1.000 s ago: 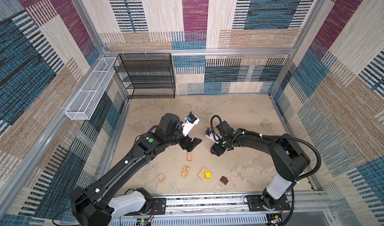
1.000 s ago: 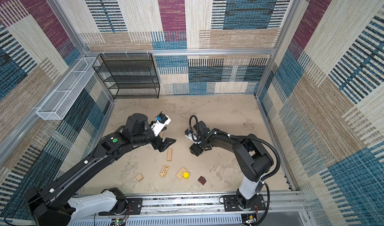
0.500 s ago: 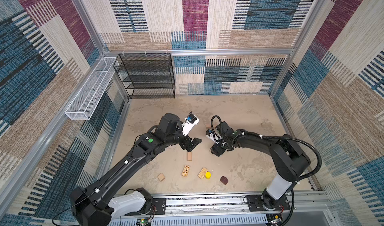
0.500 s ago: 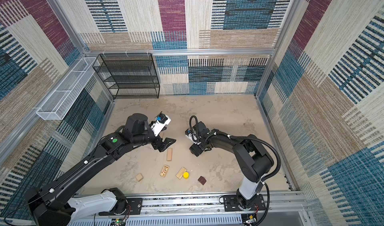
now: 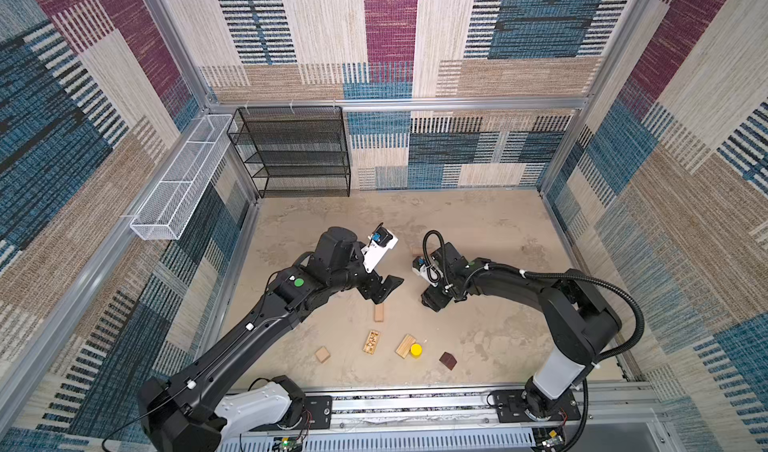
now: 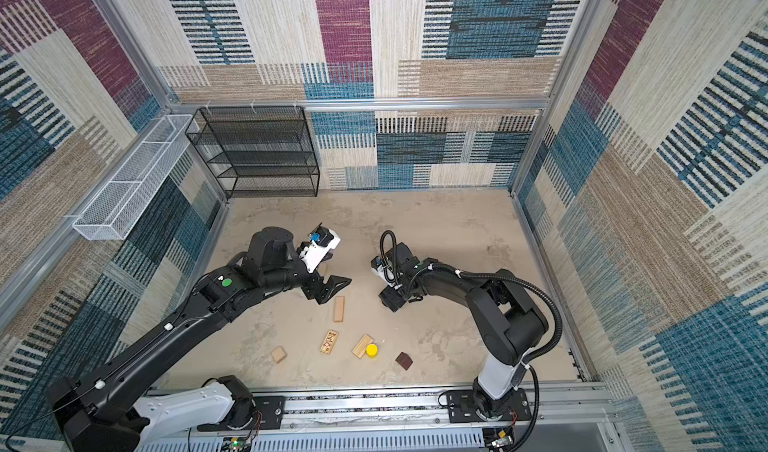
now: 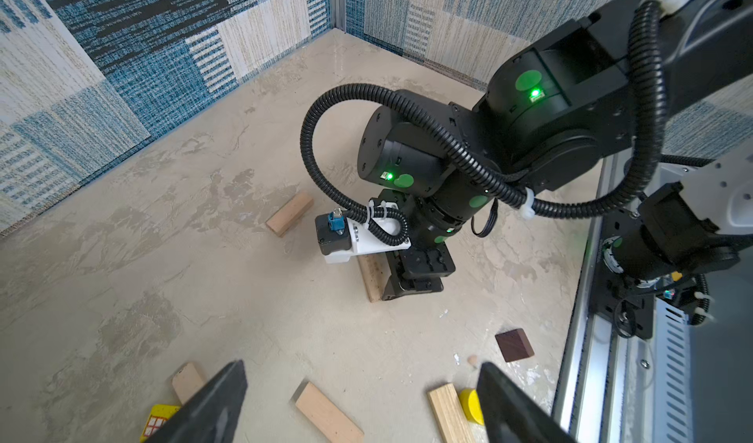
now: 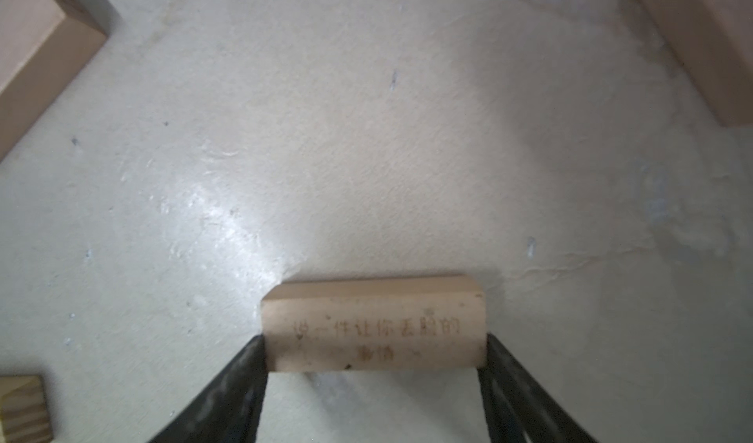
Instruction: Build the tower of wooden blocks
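A black wire-mesh shelf rack (image 5: 297, 150) with several tiers stands at about 11 o'clock on the beige, mottled floor (image 5: 478, 229), its back against the far wall; both top views show it (image 6: 255, 152). At 10 o'clock a long white wire basket (image 5: 183, 179), split into compartments, hangs along the side wall, its far end just beside the rack's upper corner. The walls (image 5: 390, 34) on all sides are covered in woven patchwork panels of blue, maroon, tan and cream, some striped. A horizontal aluminium bar (image 5: 457, 104) crosses the far wall at 12 o'clock, and silver posts run up the corners. At 6 o'clock a metal rail (image 5: 415, 406) lines the floor's near edge.
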